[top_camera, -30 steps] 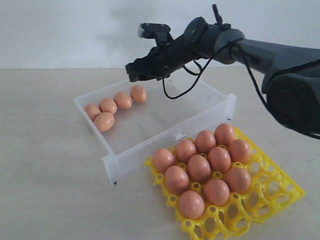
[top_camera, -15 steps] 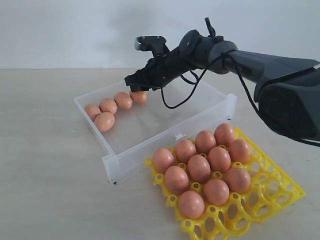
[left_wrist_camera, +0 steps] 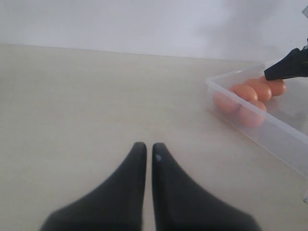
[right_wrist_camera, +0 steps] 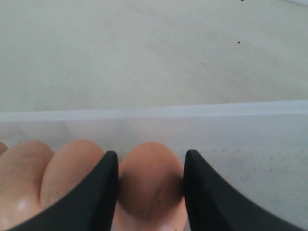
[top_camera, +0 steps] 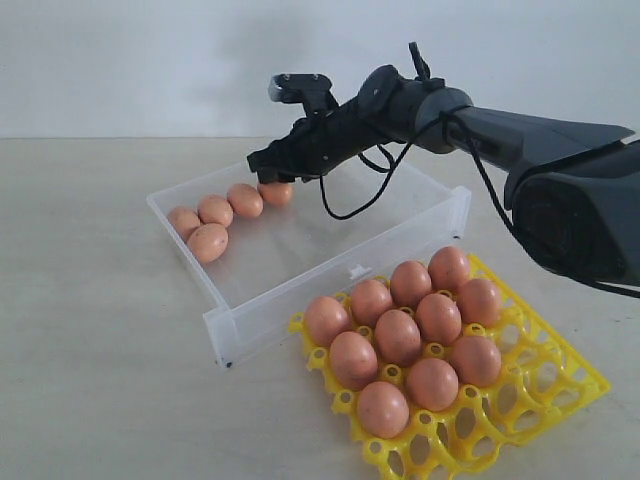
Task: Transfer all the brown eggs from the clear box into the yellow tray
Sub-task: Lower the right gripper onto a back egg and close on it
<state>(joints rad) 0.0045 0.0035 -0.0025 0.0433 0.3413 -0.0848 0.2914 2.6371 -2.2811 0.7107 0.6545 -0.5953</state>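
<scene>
In the clear box [top_camera: 300, 305], a row of brown eggs [top_camera: 215, 210] lies along the far-left wall. My right gripper [top_camera: 268, 170] reaches down to the last egg of that row. In the right wrist view its two black fingers [right_wrist_camera: 98, 192] press both sides of this brown egg [right_wrist_camera: 150, 187], which rests against the box wall beside its neighbour [right_wrist_camera: 72, 168]. The yellow tray [top_camera: 560, 375] at the front right holds several brown eggs [top_camera: 398, 335]. My left gripper [left_wrist_camera: 146, 147] is shut and empty over bare table, to the left of the clear box [left_wrist_camera: 269, 130].
The tray's right and front cups stand open. The box's latch tab [top_camera: 355, 272] faces the tray. A black cable [top_camera: 345, 195] loops under the right arm above the box. A pale wall lies behind the beige table [top_camera: 90, 330].
My right gripper came down from above the box onto the end egg of the row and closed on it. The other eggs have not moved.
</scene>
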